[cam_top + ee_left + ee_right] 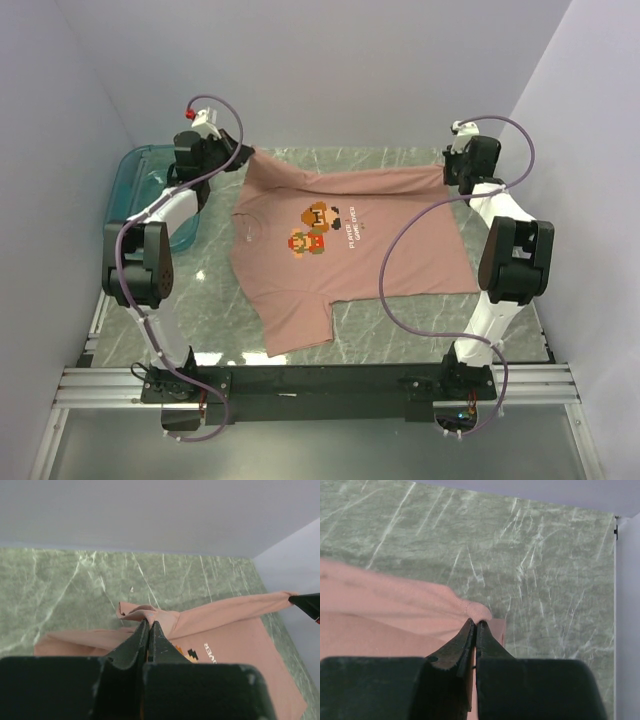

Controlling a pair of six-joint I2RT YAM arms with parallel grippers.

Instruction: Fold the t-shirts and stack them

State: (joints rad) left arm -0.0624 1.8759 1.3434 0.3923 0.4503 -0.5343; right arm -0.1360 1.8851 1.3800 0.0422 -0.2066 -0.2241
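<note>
Green marble worktop (210, 330) carries the salmon-pink t-shirt (350, 250), print-up across the centre of the top view, its far edge pulled taut along the upper part. It looks like light, limp cotton that will sag and crease wherever unsupported, so corners and hem edges are best for pinching. Left gripper (243, 153) at upper left and right gripper (447, 172) at upper right are each clamped shut on a bunched corner of that edge.

Robot lab cell: plain white walls (330, 70), green marble-look table (390, 160), aluminium rail frame (100, 386).

White-and-black arms (150, 262), mauve looping cables (383, 270), dark tapered fingers (135, 641), possibly scuffed.
</note>
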